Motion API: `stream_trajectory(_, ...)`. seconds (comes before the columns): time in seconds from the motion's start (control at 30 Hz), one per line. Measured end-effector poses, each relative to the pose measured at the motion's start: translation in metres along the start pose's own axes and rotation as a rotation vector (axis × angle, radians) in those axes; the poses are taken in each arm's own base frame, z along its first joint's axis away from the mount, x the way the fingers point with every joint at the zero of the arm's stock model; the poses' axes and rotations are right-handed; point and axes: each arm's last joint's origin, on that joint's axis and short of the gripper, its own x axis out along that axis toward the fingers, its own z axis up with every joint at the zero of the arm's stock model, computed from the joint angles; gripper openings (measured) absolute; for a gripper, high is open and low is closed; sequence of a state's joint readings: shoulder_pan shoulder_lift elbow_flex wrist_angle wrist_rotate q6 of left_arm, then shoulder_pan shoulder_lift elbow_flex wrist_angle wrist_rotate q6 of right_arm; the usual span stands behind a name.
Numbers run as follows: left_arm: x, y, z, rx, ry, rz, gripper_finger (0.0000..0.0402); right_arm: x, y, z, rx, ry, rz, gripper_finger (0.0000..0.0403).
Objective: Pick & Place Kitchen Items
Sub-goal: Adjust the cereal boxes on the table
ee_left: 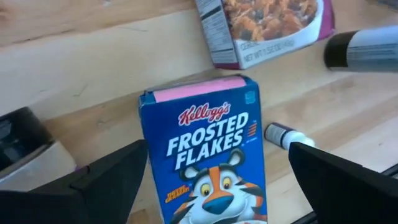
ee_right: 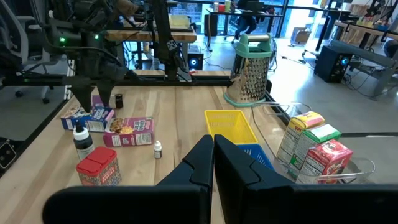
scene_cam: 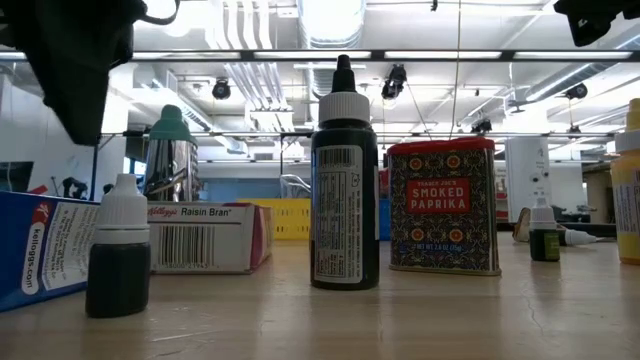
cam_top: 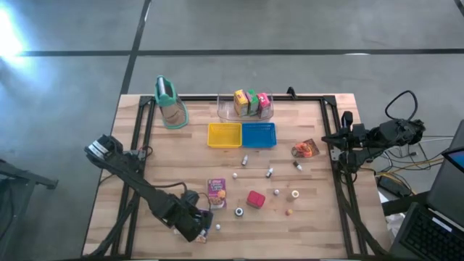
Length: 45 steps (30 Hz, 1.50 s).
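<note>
Frosted Flakes carton (ee_left: 208,158) lies flat on the wooden table (cam_top: 319,225) near its front edge, directly between the spread fingers (ee_left: 109,177) of the left gripper (ee_left: 211,186), which is released and not yet touching it. To do this step well, centre the jaws over the carton's narrow width, lower until both pads overlap its long sides, then clench squarely so the light box does not twist; keep clear of the small dropper bottle (ee_left: 286,135) just beside one finger. The right gripper (ee_right: 213,155) waits above the table's right edge, clenched on nothing. Count: one Raisin Bran carton (cam_top: 217,189) flat near the left gripper, three upright cartons (cam_top: 251,103) in the clear bin (cam_top: 223,110), one red paprika tin (cam_top: 255,199), one orange pouch (cam_top: 305,149), one yellow tray (cam_top: 224,135), one blue tray (cam_top: 259,135). Small bottles and caps number roughly nine, though several are too small to tell apart.
</note>
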<state>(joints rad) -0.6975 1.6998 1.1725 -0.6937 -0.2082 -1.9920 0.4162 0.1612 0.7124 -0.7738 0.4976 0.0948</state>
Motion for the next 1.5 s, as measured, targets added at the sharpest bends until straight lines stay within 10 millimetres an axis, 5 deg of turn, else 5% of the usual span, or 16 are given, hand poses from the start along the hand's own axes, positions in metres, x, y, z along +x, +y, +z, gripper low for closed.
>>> stream_trajectory(0.5,-0.016,-0.018,0.01,0.011,0.037,0.174,0.0396,0.0,0.0,0.0,0.0,0.0,0.0,0.0008)
stream_trajectory(0.8,0.005,-0.028,0.008,0.024,0.074,0.241,0.0396,0.0,0.0,0.0,0.0,0.0,0.0,0.0008)
stream_trajectory(1.5,0.015,-0.037,0.005,0.048,0.083,0.231,0.0396,0.0,0.0,0.0,0.0,0.0,0.0,0.0008)
